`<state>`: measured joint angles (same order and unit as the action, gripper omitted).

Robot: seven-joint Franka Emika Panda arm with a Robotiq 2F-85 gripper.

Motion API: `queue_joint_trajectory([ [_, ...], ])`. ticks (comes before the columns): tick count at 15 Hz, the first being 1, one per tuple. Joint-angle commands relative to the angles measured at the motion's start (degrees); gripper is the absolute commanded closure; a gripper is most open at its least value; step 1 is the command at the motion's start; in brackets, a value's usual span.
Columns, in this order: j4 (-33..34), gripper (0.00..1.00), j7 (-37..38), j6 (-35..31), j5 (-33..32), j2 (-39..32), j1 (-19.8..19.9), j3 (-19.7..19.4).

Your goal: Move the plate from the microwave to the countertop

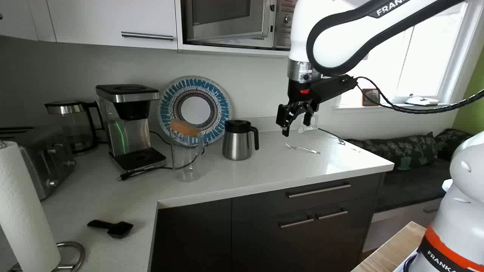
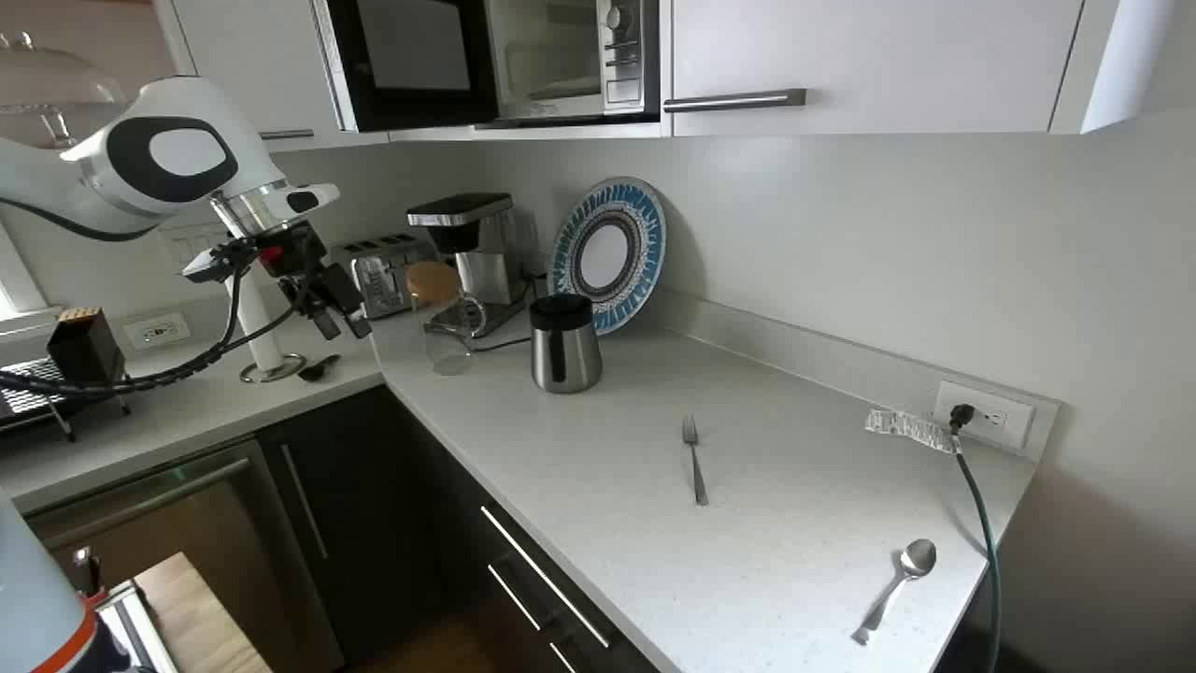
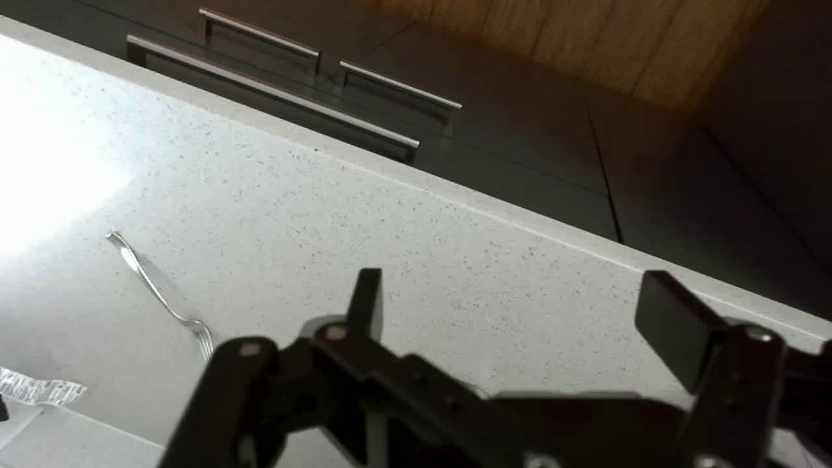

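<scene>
The gripper (image 3: 517, 307) hangs over the countertop (image 2: 794, 542), jaws spread wide. At far side, the microwave (image 1: 234, 28) stands open.

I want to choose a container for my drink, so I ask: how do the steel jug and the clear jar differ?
The jug is opaque steel; the jar is see-through. The jug has a black lid, while the jar has a rounded brown stopper. In both exterior views the jug looks shorter than the jar. Both stand upright on the countertop.
</scene>
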<state>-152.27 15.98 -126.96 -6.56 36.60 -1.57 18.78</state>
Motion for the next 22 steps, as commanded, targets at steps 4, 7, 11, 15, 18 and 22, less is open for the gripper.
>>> queue_joint_trajectory([
  [4, 0.1, 0.0, 0.8, 0.3, -1.0, -0.3, -1.3, -1.2],
  [7, 0.1, 0.0, 0.8, 0.3, -1.0, -0.3, -1.3, -1.2],
  [11, 0.1, 0.0, 0.8, 0.3, -1.0, -0.3, -1.3, -1.2],
  [15, 0.7, 0.0, -0.2, 0.0, 0.0, 0.5, -0.3, -4.2],
  [18, 2.3, 0.0, -3.4, -0.2, 2.5, 2.2, 1.0, -11.9],
  [22, 9.0, 0.0, -10.2, 2.0, 9.2, 3.0, 2.5, -23.5],
])
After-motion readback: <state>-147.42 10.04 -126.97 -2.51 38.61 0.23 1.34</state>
